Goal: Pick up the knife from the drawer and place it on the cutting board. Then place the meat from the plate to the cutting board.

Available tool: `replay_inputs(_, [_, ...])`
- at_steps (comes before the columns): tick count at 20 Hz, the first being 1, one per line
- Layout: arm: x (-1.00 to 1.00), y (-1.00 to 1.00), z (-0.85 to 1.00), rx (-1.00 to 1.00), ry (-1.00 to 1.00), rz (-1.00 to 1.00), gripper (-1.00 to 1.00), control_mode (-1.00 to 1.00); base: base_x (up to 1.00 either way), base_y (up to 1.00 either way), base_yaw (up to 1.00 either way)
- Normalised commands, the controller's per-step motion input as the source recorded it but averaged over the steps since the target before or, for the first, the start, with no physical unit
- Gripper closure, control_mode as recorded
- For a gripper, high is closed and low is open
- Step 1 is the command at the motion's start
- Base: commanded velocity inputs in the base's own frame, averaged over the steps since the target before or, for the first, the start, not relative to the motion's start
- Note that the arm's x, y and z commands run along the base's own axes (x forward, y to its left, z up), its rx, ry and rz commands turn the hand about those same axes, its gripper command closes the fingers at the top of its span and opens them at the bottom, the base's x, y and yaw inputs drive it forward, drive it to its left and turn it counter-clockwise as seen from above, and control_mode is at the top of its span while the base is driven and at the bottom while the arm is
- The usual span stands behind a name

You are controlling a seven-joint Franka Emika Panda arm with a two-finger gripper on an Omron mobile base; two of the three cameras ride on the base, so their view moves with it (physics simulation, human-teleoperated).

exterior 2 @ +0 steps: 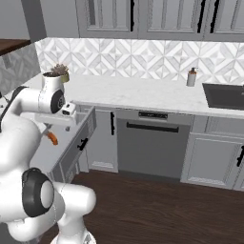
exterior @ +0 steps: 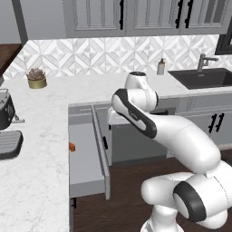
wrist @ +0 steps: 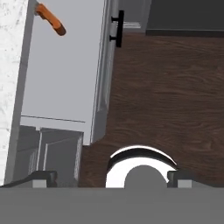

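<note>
drawer (exterior: 86,156) stood pulled open | you had the knife (wrist: 51,19) lying on its flat grey inside, near the tabletop (exterior: 36,176) edge

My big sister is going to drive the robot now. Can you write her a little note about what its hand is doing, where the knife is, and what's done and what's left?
Gripper: open, holding nothing, hanging over the front edge of the drawer and the dark wood floor.
Drawer: pulled out, open.
Knife: its orange-brown handle lies inside the drawer by the counter edge; the blade is hidden. Not touched yet.
Cutting board, meat, plate: can't be told from here.
Done: drawer is open.
Left: move over the knife, grab it, put it on the cutting board, then move the meat from the plate to the board.
</note>
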Motion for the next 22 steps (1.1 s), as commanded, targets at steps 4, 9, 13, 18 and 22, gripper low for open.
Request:
replay_inputs(4, [0.00,0.38,-0.52,-0.08,0.07,0.00,-1.00,-1.00,0.00,0.00,0.00])
replay_inputs(9, [0.00,0.25,-0.54,0.00,0.00,0.00,-1.00,-1.00,0.00,0.00,0.00])
replay_inputs(13, [0.00,0.14,-0.91,0.00,0.00,0.00,-1.00,-1.00,0.00,0.00,0.00])
replay_inputs(18, [0.08,0.25,-0.27,0.00,-0.03,0.00,-1.00,-1.00,0.00,0.00,0.00])
replay_inputs(22, [0.14,0.07,-0.36,-0.03,0.00,0.00,-1.00,-1.00,0.00,0.00,0.00])
